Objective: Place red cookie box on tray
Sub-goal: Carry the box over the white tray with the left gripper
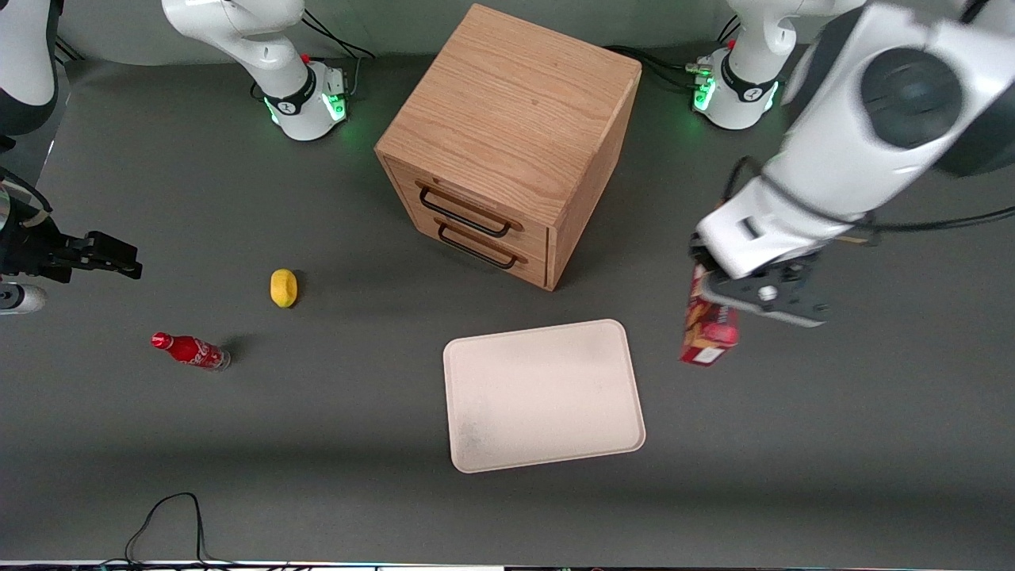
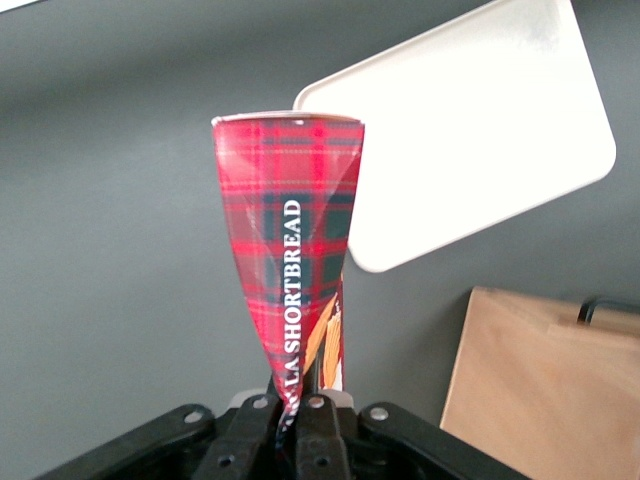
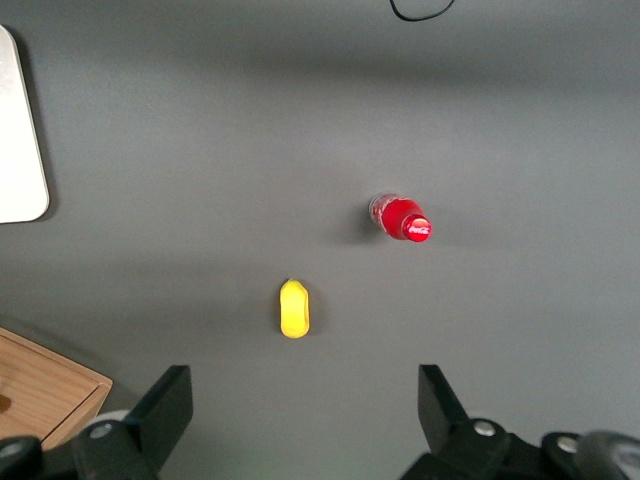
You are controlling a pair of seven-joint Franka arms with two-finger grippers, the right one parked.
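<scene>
From the front, your gripper [image 1: 733,289] is clamped on the red cookie box [image 1: 708,333], which hangs long end down, off the table, just beside the tray [image 1: 544,394], toward the working arm's end

From the wrist, the box [image 2: 290,240] points down, with the tray [image 2: 470,130] below it, a little off to one side

1. My left arm reaches in from its base at the working arm's end of the table, its big white links sweeping down toward the front camera.
2. The wrist points downward, so the gripper [image 1: 718,297] hangs above the table.
3. In the wrist view I see the black fingers [image 2: 262,425] drawn close together, pinching the box [image 2: 290,250] at its narrow end.
4. The box hangs from the gripper, clear of the table, just beside the tray [image 1: 543,396].
</scene>
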